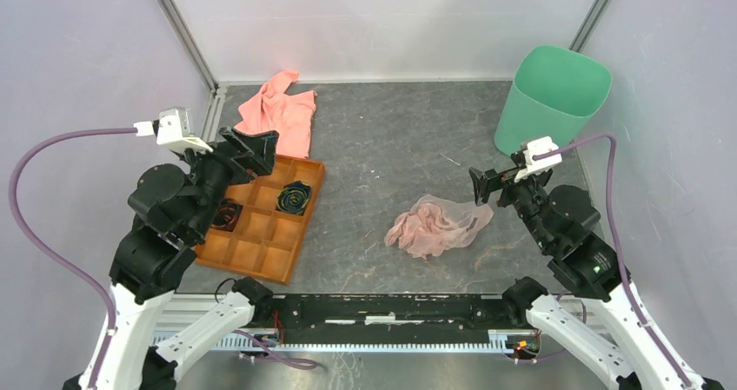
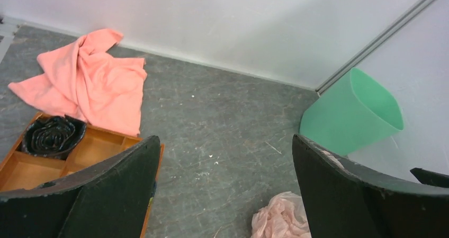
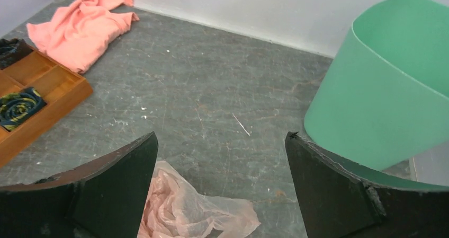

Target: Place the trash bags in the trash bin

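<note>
- Left claw (image 1: 265,154): held over the far end of the tray near the left edge of the counter, jaws spread wide with nothing between them. The left wrist view (image 2: 225,142) shows counter and part of the bag beyond the gap.
- Tray (image 1: 308,221): orange, divided into compartments, lying flat near the left edge and running from mid-depth toward the near edge. Most compartments visible are empty.
- Coils: one dark coil (image 1: 228,214) sits in a compartment partly under the left arm. A second, dark with a yellowish streak (image 1: 295,197), fills a compartment on the tray's right side, second from its far end.
- Cloth (image 1: 282,112): opaque salmon pink and rumpled, lying toward the far left corner with its near edge beside the far end of the tray.
- Counter (image 1: 391,147): grey, mottled and scratched, with pale walls on three sides.
- Bag (image 1: 437,225): thin, pale pink, see-through film, crumpled in a low heap right of centre toward the near edge. It lies on the counter, outside the bin and well apart from it.
- Right claw (image 1: 478,188): held high above the counter, jaws spread wide and gripping nothing. In the right wrist view (image 3: 221,137) the bag (image 3: 185,206) lies low between the fingers; they do not touch it.
- Bin (image 1: 543,112): mint green, upright, open top, standing in the far right corner.
</note>
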Robot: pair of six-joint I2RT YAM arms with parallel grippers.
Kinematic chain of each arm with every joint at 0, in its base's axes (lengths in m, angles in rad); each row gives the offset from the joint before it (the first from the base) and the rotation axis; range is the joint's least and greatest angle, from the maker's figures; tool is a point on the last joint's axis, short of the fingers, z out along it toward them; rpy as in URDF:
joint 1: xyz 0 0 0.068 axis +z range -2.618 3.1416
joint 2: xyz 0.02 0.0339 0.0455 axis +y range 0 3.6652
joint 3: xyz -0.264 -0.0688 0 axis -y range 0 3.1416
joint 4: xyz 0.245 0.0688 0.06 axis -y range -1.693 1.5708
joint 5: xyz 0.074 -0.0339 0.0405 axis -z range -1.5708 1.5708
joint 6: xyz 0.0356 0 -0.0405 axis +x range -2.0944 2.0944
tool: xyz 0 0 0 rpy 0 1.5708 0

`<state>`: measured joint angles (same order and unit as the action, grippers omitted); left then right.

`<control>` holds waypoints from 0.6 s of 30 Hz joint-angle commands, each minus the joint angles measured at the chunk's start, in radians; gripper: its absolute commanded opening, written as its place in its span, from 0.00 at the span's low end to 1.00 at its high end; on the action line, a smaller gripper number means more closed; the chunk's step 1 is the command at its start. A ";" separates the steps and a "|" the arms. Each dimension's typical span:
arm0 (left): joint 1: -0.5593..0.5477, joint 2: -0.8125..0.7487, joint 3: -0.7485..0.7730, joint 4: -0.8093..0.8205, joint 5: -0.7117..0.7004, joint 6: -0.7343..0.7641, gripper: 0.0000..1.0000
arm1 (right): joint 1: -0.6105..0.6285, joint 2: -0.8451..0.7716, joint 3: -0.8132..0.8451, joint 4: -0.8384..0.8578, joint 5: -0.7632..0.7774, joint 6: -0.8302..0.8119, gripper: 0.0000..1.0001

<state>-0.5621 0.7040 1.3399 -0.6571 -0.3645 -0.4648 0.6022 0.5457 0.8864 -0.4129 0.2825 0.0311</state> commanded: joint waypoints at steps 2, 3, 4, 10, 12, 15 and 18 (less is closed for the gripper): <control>0.092 -0.011 -0.053 0.015 0.130 -0.059 1.00 | -0.048 -0.005 -0.045 0.046 -0.025 0.035 0.98; 0.106 -0.010 -0.064 0.019 0.156 -0.061 1.00 | -0.054 -0.003 -0.051 0.046 -0.029 0.039 0.98; 0.117 -0.008 -0.076 0.025 0.182 -0.062 1.00 | -0.060 0.001 -0.061 0.049 -0.034 0.042 0.98; 0.160 0.025 -0.157 0.056 0.349 -0.088 1.00 | -0.082 -0.004 -0.136 0.106 -0.080 0.047 0.98; 0.167 0.044 -0.189 0.068 0.414 -0.097 1.00 | -0.085 -0.002 -0.164 0.128 -0.097 0.042 0.98; 0.173 0.079 -0.243 0.106 0.507 -0.122 1.00 | -0.088 0.015 -0.208 0.164 -0.111 0.037 0.98; 0.175 0.112 -0.333 0.207 0.627 -0.185 1.00 | -0.089 0.064 -0.246 0.206 -0.096 0.064 0.98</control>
<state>-0.3943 0.7784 1.0939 -0.5884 0.0589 -0.5507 0.5194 0.5598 0.6762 -0.3107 0.1944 0.0666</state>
